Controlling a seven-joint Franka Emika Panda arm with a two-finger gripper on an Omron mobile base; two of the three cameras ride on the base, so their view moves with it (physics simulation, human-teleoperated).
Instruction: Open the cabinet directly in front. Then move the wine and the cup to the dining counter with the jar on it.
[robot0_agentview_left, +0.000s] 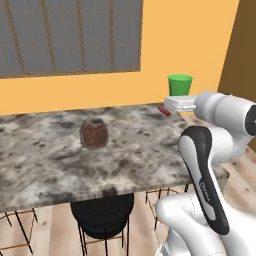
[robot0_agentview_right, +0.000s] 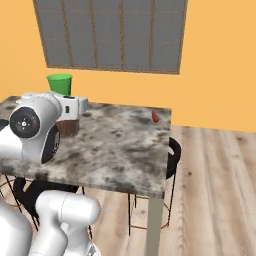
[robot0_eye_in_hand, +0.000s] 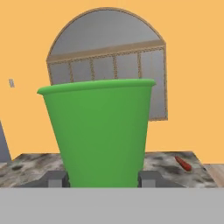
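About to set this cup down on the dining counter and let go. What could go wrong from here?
1. The cup sits between the gripper fingers well above the dining counter; opening now would likely drop and tip it.
2. The small red item lies on the slab near the far edge; a descent there could land the cup on it, tilted.
3. The jar stands to the left; a wide swing of the arm might knock it.

Dining counter (robot0_agentview_left: 45, 165) mostly bare; jar (robot0_agentview_left: 93, 133) mid-slab & small red item (robot0_agentview_right: 155, 117) nr far edge obstruct.
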